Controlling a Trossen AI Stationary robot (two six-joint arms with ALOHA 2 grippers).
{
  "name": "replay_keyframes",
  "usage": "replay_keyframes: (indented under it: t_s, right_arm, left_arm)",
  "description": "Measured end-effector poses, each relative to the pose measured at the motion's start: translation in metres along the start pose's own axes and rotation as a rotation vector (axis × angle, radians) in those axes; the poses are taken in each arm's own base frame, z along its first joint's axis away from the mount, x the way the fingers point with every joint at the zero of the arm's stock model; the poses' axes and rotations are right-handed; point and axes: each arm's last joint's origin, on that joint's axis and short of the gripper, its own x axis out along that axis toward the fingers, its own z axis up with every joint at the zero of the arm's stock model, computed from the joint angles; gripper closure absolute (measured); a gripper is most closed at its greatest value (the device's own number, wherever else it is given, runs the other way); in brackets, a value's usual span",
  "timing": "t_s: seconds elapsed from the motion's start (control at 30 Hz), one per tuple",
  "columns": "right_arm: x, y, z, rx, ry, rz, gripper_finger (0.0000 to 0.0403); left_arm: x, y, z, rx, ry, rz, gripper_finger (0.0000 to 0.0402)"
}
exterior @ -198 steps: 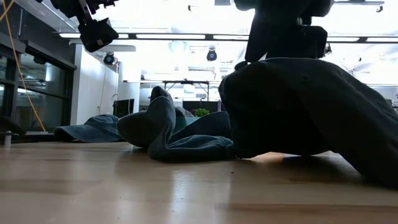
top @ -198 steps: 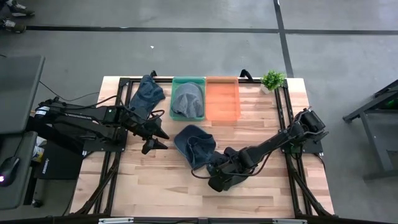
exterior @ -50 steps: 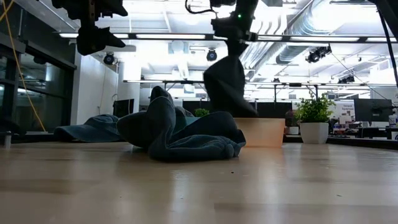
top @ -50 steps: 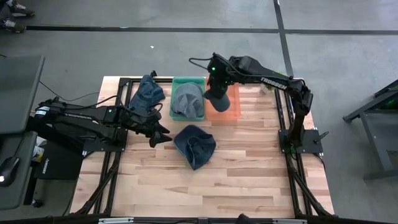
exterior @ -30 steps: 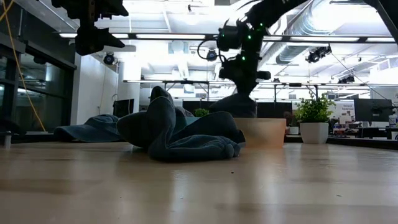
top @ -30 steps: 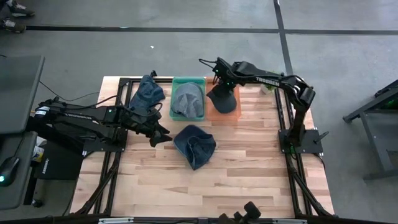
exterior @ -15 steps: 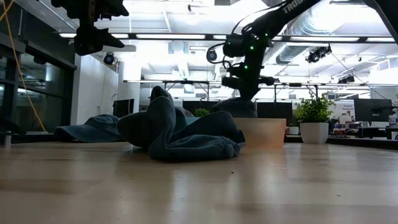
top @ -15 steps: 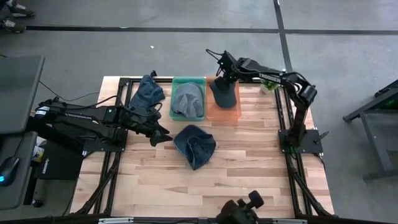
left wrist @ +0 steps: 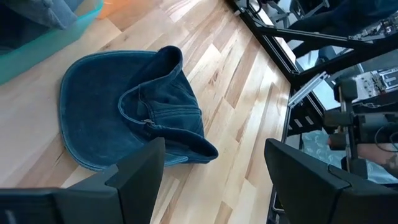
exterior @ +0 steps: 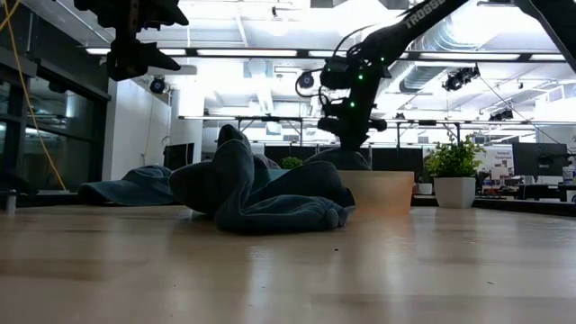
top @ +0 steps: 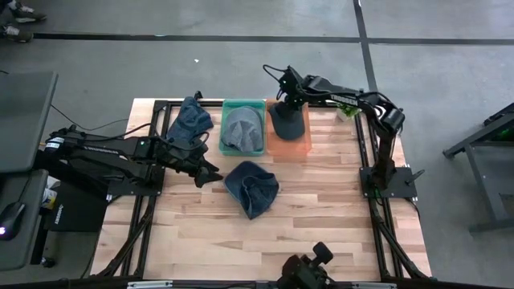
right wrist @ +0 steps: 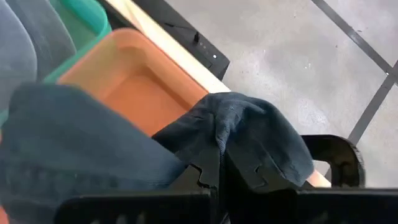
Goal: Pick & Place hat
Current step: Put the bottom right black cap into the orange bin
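- Reaching over the far edge of the table (top: pixel 321 209), the right gripper (top: pixel 287 98) has its fingers clenched on a dark hat (top: pixel 289 120); the right wrist view shows the cloth pinched between them.
- This held hat hangs into the orange bin (top: pixel 299 143), bunched, with its long axis running from the gripper down toward the near wall of the bin.
- Hats counted: four. One is held over the orange bin; one grey hat (top: pixel 242 128) lies in the green bin (top: pixel 228 106); one blue hat (top: pixel 189 120) lies at the far left, just beside the green bin; one crumpled blue hat (top: pixel 252 187) lies mid-table, its brim toward the far side and its folded crown toward the near side.
- Bins counted: two, side by side and touching along the far edge.
- One potted plant (top: pixel 352 103) stands at the far right corner.
- The left gripper (top: pixel 210 176) hovers just left of the crumpled hat, fingers spread wide, grasping nothing.
- The near half of the table is bare wood, offering open room.
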Motion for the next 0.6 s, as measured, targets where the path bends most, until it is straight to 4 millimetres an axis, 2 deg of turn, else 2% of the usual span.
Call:
replay_keyframes:
  t_s: [0.3,0.6]
  right_arm:
    - [0.011,0.003,0.000,-0.022,0.006,0.023,0.0403]
    - [0.031,0.009,-0.009,-0.024,0.088,0.041,0.0403]
  left_arm:
    - [0.000,0.000,0.000,0.000,-0.002,0.002,0.0128]
    - [0.000,0.001,0.000,-0.004,-0.019,0.016,0.0128]
